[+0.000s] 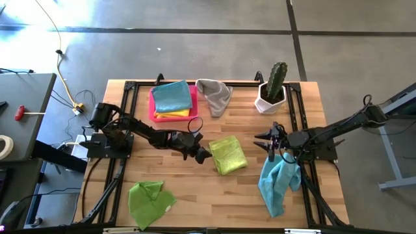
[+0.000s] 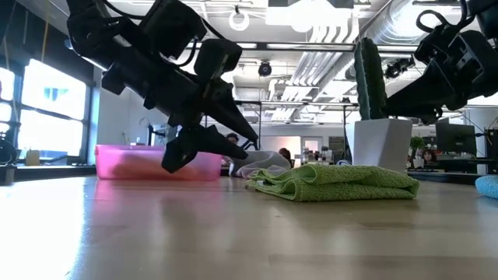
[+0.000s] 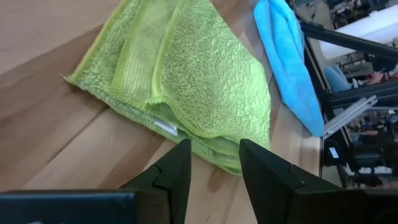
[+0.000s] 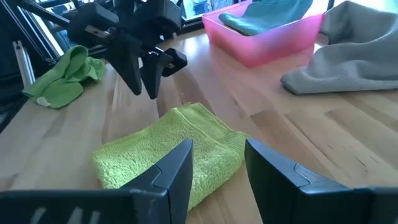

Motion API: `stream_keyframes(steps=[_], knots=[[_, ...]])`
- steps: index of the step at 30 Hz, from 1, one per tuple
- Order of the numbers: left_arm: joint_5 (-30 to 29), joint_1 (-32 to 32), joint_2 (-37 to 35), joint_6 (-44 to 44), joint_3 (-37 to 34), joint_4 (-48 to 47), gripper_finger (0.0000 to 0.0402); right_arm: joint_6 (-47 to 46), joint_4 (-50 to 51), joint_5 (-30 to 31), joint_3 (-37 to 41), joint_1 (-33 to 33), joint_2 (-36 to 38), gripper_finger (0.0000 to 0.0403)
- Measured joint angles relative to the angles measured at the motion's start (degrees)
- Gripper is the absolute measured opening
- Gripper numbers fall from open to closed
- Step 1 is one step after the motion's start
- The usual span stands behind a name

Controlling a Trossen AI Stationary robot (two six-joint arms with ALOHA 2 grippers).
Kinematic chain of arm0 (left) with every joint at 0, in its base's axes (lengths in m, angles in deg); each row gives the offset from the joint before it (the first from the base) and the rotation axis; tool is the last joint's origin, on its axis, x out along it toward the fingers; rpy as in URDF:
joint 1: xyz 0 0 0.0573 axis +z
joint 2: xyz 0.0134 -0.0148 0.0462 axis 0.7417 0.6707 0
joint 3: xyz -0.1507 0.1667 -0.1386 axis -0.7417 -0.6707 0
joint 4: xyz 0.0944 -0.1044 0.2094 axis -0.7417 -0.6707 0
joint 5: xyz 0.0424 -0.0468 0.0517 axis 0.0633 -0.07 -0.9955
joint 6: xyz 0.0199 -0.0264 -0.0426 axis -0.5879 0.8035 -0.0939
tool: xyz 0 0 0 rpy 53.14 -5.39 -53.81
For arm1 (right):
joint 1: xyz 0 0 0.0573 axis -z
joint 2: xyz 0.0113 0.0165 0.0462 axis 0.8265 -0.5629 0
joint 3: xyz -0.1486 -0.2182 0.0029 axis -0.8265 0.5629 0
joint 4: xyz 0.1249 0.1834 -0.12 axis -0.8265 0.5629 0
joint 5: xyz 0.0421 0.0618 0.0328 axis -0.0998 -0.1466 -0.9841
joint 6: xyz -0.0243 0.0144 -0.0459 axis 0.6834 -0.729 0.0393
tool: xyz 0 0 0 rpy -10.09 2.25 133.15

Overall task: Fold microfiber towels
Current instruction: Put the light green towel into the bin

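Observation:
A folded lime towel (image 1: 229, 155) (image 3: 186, 74) (image 4: 168, 149) lies flat on the middle of the table. My left gripper (image 1: 203, 155) (image 3: 214, 149) is open just to its left, fingertips short of the towel's near edge and a little above the wood. My right gripper (image 1: 268, 144) (image 4: 217, 152) is open to the towel's right, raised and pointing at it, with nothing between its fingers. A crumpled light blue towel (image 1: 278, 183) lies on the table under the right arm. A green towel (image 1: 149, 200) lies bunched near the front left, and a grey towel (image 1: 214, 96) sits at the back.
A pink tray (image 1: 153, 107) at the back left holds a folded light blue towel (image 1: 172, 96) on a yellow one (image 1: 175, 114). A cactus in a white pot (image 1: 272, 91) stands at the back right. Bare wood shows along the front, between the green and blue towels.

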Motion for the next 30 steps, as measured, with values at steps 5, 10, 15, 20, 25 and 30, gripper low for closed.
stream_keyframes(steps=[5,10,15,20,25,30], knots=[[0.0,0.0,0.0,0.7,0.0,-0.1,0.0127,0.5,0.3,0.0,0.0,0.0,0.0,0.0138],[-1.3,0.0,0.0,0.7,0.0,0.0,0.0127,0.3,0.3,-0.1,0.0,0.0,0.0,0.0138],[-3.3,-0.4,0.0,2.4,0.0,-1.0,0.0127,0.3,0.3,-0.1,0.0,0.0,0.0,0.0138],[-3.3,-0.8,0.0,7.2,0.0,-3.4,0.0129,0.0,0.3,-0.1,0.0,0.0,0.0,0.0138],[-3.3,0.1,1.1,11.9,0.0,-3.4,0.0163,0.0,0.3,-0.1,0.0,0.0,0.0,0.0138],[-3.6,0.5,4.3,14.7,2.4,-2.5,0.0224,0.2,0.4,-0.2,0.0,0.0,0.0,0.0138]])
